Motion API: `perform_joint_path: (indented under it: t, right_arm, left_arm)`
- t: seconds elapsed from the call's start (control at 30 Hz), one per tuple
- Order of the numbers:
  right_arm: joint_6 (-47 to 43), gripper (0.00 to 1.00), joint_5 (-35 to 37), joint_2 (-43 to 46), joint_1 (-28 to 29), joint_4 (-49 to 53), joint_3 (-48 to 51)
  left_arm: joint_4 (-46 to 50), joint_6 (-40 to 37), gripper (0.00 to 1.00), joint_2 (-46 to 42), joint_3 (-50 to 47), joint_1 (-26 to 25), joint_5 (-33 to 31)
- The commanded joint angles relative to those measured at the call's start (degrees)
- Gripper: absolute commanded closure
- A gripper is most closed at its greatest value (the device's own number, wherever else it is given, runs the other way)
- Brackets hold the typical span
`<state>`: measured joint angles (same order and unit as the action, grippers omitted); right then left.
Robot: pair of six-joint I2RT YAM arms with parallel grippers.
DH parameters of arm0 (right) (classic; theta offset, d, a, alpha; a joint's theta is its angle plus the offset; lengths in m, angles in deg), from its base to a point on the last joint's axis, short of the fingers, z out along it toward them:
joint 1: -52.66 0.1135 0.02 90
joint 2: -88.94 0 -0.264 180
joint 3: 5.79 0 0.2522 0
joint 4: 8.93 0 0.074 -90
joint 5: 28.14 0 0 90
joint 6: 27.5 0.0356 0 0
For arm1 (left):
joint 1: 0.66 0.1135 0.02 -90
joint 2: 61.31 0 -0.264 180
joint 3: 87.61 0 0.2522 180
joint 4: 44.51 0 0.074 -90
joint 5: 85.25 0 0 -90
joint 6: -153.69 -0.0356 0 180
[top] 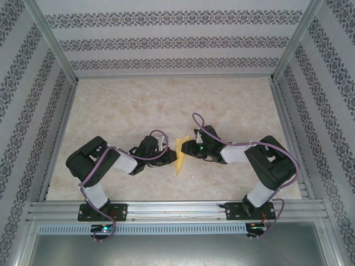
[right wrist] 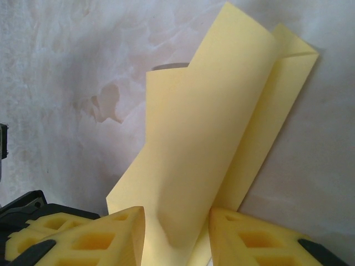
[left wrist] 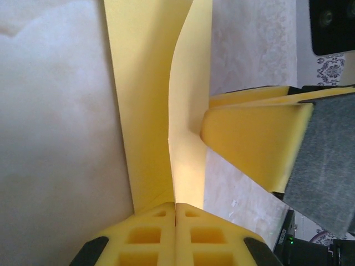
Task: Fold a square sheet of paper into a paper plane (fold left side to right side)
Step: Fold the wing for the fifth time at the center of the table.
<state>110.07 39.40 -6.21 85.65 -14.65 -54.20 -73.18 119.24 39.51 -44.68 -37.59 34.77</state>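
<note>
The yellow square sheet of paper (top: 181,153) stands partly folded and curled off the table between my two grippers. In the left wrist view my left gripper (left wrist: 176,205) is shut on the sheet's (left wrist: 150,83) near edge, and the two layers rise away from the jaws. My right gripper (right wrist: 176,224) is open, its yellow fingers (right wrist: 125,230) on either side of the curled sheet (right wrist: 211,127), which bulges in the gap between them. One right fingertip (left wrist: 244,138) touches the sheet's side. From above, the left gripper (top: 168,158) and right gripper (top: 188,148) nearly meet.
The pale marbled table (top: 166,105) is walled by patterned panels (top: 166,41) at the back and sides. An aluminium rail (top: 177,210) carries both arm bases along the near edge.
</note>
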Motion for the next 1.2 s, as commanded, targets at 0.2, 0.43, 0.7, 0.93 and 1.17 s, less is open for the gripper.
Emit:
perform_joint_path:
  t: [0.2, 0.43, 0.7, 0.93, 1.17]
  right_arm:
    - [-2.65, 0.63, 3.65, -3.11, 1.15, 4.76, -0.33]
    - [-2.8, 0.63, 3.3, -1.34, 1.02, 4.81, -0.33]
    - [-2.27, 0.63, 2.35, 2.13, 0.21, 4.66, 0.36]
    - [-2.04, 0.64, 2.42, 3.53, -0.12, 4.19, 1.17]
    - [-2.18, 0.64, 2.16, 3.83, -0.47, 3.93, 1.3]
  left_arm:
    - [2.87, -3.12, 0.97, 1.99, 2.11, 1.68, 1.0]
    - [3.85, -3.52, 0.97, 3.11, 2.68, 1.77, 1.3]
    - [6.78, -3.69, 0.98, 4.22, 4.04, 1.77, 0.84]
    - [10.01, -3.68, 0.99, 4.73, 4.93, 1.77, -0.18]
    - [10.29, -3.75, 1.0, 5.66, 5.8, 1.77, 0.65]
